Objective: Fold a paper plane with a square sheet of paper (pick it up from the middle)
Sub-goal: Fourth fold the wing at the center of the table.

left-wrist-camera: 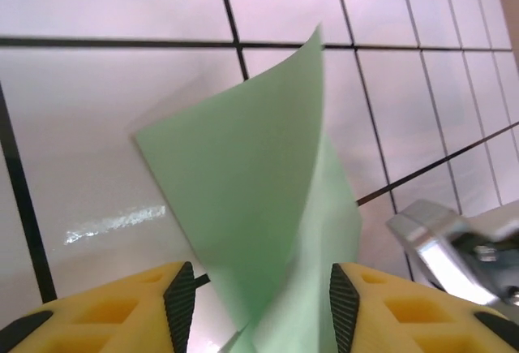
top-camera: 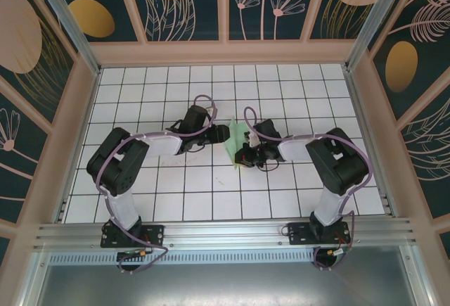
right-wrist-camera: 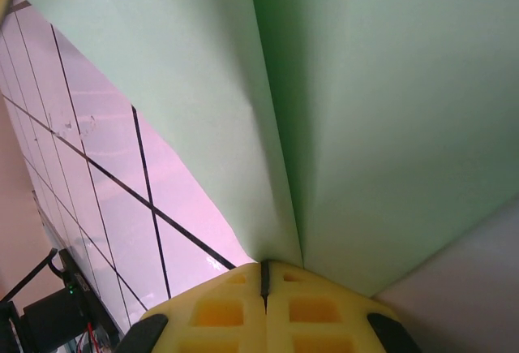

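Creased sheet (right-wrist-camera: 381,118) in right pincer (right-wrist-camera: 263,270)

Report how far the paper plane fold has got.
Done: the sheet of paper carries one long crease. In hand: the right gripper is shut on that crease, and the left gripper stands open around the sheet. Left: no pointed nose or wings show yet.

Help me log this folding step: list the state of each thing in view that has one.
Pale mint-green square paper sheet: folded along a centre crease, not lying flat.
Left gripper: open, pads either side of the sheet.
Right gripper: shut on the sheet at its crease.
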